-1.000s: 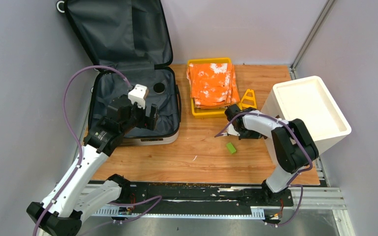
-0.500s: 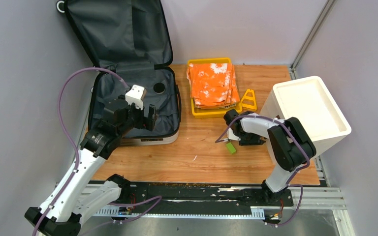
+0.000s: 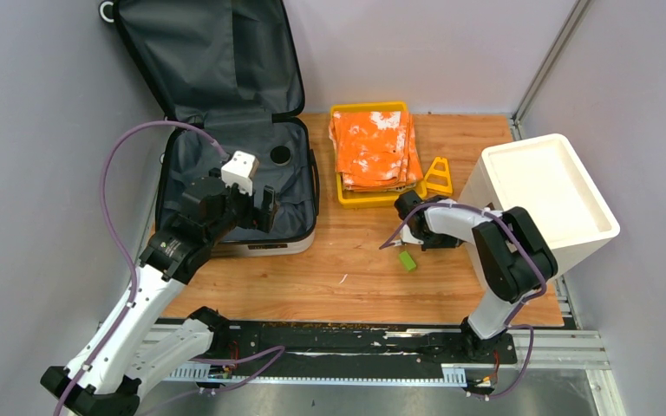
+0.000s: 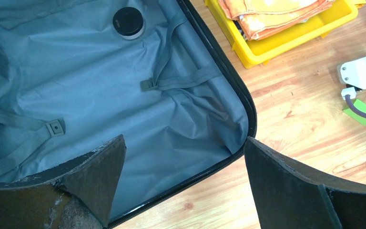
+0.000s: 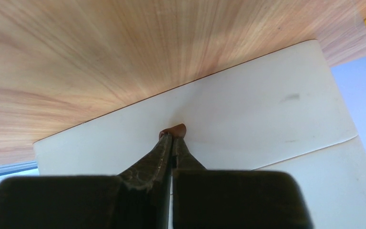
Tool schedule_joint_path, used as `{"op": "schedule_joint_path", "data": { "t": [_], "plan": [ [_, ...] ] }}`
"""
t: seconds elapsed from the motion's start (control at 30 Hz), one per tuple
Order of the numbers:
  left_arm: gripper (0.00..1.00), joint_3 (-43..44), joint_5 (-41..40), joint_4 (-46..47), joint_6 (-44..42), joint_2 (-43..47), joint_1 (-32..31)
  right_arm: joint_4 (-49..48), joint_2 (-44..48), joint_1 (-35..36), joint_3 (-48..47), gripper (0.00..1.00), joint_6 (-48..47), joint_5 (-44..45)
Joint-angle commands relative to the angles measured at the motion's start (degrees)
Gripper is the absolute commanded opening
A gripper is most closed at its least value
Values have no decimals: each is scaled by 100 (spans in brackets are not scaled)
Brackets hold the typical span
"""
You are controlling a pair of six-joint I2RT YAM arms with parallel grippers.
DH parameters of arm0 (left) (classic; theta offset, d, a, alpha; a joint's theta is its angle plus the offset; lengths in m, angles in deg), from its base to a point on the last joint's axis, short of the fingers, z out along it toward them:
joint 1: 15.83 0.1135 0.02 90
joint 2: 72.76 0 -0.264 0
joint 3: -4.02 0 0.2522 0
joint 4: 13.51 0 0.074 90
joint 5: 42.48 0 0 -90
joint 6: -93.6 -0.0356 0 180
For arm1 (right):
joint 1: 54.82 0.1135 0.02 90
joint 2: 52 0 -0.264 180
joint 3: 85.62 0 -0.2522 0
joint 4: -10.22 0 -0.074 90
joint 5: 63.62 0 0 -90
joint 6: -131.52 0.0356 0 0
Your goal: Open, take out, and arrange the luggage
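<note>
Since the right gripper (image 5: 173, 143) has snapped its jaws together on nothing, the green block (image 3: 408, 260) stays on the tabletop (image 3: 355, 286). The left gripper (image 4: 183, 143) holds its jaws spread over the open luggage (image 3: 199, 156), at the near-right corner.

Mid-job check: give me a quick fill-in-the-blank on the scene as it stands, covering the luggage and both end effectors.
1. The luggage lies ____, its lid leaning on the back wall.
2. The left end effector hangs over the lining, holding ____.
3. The right end effector has its jaws ____.
4. The small block on the table is ____.

Missing words: open; nothing; shut; green.
</note>
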Motion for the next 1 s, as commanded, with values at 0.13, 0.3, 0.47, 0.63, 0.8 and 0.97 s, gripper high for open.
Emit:
{"op": "schedule_joint_path", "data": {
  "t": [0.13, 0.3, 0.47, 0.63, 0.8, 0.97],
  "plan": [
    [100, -25, -219, 154, -5, 99, -36, 292, 274, 623, -483, 0, 208, -283],
    [100, -66, -351, 177, -35, 137, -36, 460, 92, 1060, -977, 0, 526, -547],
    [100, -113, -530, 200, -54, 190, -36, 615, -30, 1342, -1257, 0, 601, -958],
    [100, -140, -737, 203, -50, 208, -35, 748, -74, 1432, -1375, 0, 767, -1147],
    [100, -166, -1008, 186, -34, 182, -36, 819, 77, 1468, -1355, 0, 995, -1323],
    [100, -171, -1307, 143, -47, 102, -36, 898, 361, 1510, -1452, 12, 1162, -1239]
  ]
}}
